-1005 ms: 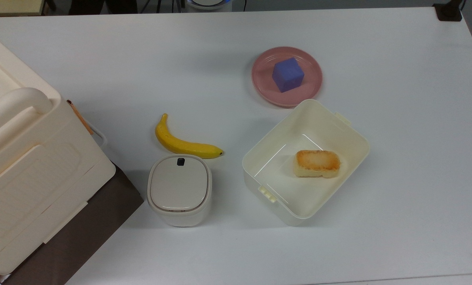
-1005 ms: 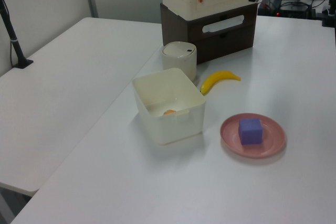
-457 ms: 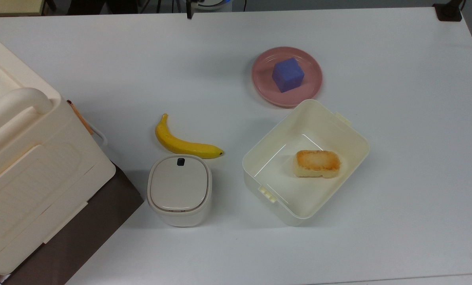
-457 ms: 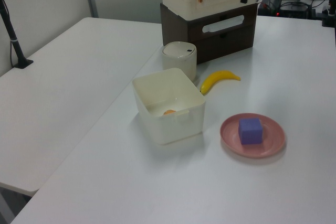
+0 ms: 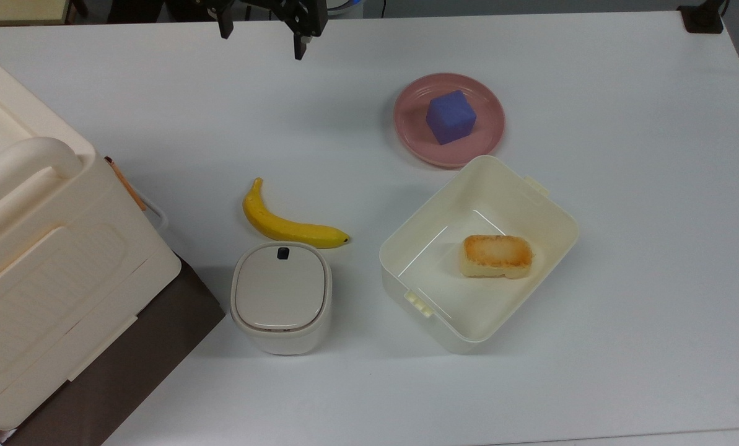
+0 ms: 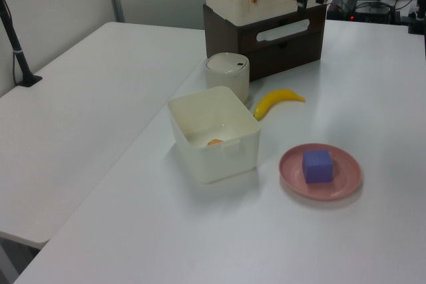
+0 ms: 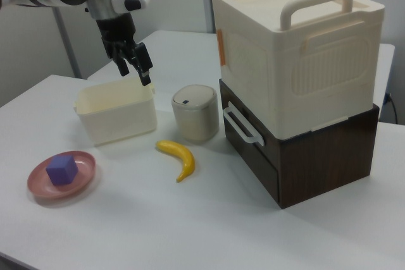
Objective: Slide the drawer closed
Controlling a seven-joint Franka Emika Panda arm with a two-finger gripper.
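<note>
Black two-finger end effector [image 7: 134,71] up in the air, fingers spread wide, pinching nothing. Well apart from the shallow wooden drawer with the dark brown front panel and white loop handle [image 7: 254,148], which is down and off to the right view's right. Drawer tucked under the big cream plastic box [image 7: 297,55], front panel looking just slightly proud of the dark brown cabinet [image 7: 323,156]. Handle lying lengthwise across the panel. Probably a drop to panel height, then a straight push inward.

Arm raised, wrist angled down; tool [image 7: 131,63] empty, fingers [image 7: 145,71] spread apart.
</note>
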